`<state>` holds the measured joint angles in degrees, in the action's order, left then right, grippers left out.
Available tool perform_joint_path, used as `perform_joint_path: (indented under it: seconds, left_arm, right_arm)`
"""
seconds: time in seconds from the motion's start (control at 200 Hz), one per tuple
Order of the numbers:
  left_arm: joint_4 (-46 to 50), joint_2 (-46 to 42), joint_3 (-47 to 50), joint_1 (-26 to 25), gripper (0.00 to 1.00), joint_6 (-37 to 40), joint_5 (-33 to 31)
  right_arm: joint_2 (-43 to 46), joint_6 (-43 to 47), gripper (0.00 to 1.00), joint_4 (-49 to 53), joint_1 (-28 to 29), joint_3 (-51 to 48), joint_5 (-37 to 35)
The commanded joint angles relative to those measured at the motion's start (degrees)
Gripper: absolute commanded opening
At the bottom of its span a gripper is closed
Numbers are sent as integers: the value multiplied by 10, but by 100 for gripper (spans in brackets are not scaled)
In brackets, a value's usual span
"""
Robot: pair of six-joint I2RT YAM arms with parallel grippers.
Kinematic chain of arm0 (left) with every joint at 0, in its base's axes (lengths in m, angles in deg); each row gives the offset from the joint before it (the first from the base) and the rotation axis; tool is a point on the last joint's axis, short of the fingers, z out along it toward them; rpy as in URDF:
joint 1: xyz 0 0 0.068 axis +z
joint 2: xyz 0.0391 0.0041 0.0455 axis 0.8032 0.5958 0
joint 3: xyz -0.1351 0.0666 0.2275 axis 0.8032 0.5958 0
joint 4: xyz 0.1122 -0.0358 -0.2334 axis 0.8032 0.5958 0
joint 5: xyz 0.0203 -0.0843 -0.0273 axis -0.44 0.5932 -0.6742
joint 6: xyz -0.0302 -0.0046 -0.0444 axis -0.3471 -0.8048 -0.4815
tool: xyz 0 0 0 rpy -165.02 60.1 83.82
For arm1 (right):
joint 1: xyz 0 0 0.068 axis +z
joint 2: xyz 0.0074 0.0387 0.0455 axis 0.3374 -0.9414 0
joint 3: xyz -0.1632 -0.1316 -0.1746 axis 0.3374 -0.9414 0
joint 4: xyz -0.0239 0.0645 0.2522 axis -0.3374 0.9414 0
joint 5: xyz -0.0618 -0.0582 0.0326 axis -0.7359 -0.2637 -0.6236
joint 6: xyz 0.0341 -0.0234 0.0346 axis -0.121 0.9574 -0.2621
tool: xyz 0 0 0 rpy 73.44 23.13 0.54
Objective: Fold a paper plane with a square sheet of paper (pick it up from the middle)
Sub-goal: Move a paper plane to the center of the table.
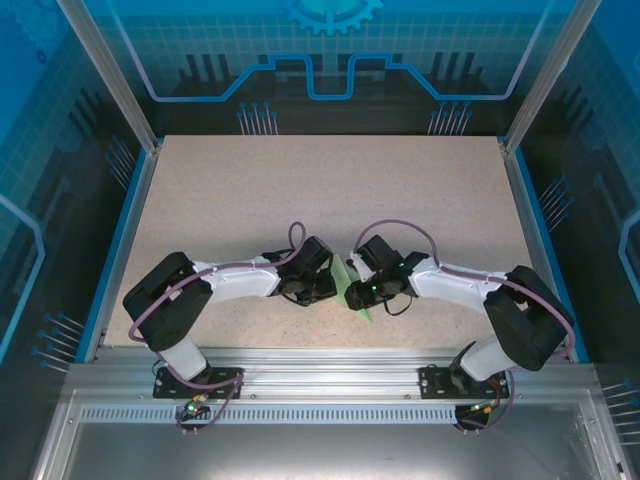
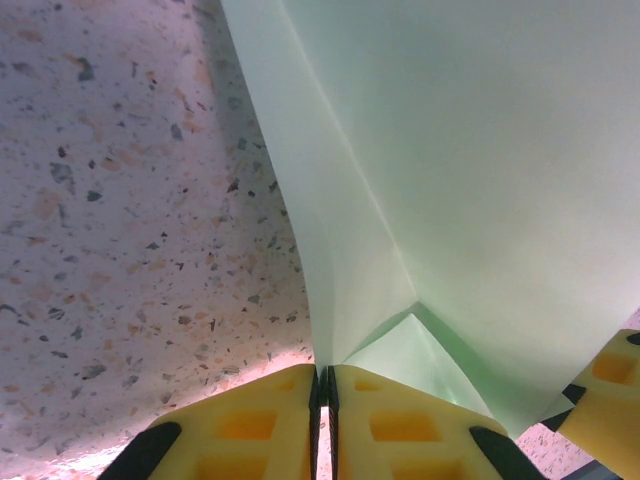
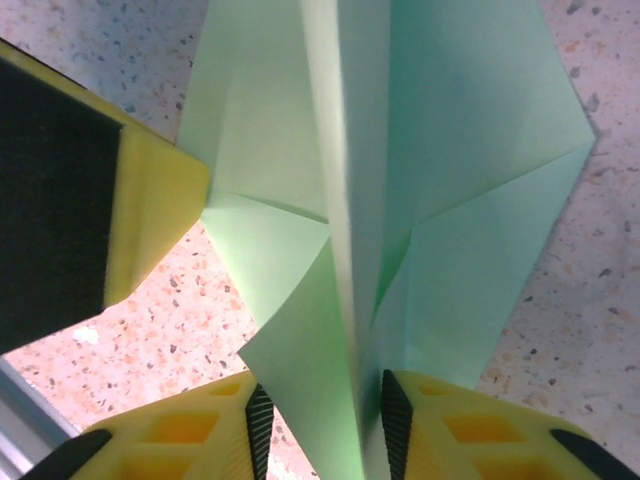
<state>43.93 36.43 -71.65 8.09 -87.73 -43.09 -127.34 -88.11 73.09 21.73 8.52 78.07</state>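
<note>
Paper: the pale green paper (image 1: 346, 279), folded with creases, was held upright between the two grippers, near the middle of the table's (image 1: 300, 190) near edge.
Left gripper: the left gripper (image 2: 322, 376) was closed, its yellow fingers (image 2: 250, 420) pinching a folded edge of the paper (image 2: 450, 150).
Right gripper: the right gripper (image 3: 325, 402) had the paper's (image 3: 450, 120) centre fold between its narrowly parted jaws; I could not tell whether the pads pressed it.
Spacing: both grippers' tips sat just beside each other.
</note>
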Motion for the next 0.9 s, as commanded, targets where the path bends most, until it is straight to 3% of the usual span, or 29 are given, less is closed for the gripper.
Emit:
perform_joint_path:
  seconds: [0.0, 0.35, 0.695, 0.89]
  left_arm:
    - [-4, -2, 3, -2, 14, 11, -3]
    - [-3, -5, 5, -2, 14, 10, -5]
    - [1, -9, 5, -2, 14, 12, -6]
    - [-1, -11, 5, -2, 15, 11, -5]
  right_arm:
    - [-26, 4, 30, 31, 22, 26, -50]
    - [-70, -13, 26, 65, 58, 60, -135]
    - [-63, -33, 26, 67, 61, 61, -155]
    - [-83, -33, 17, 69, 60, 66, -150]
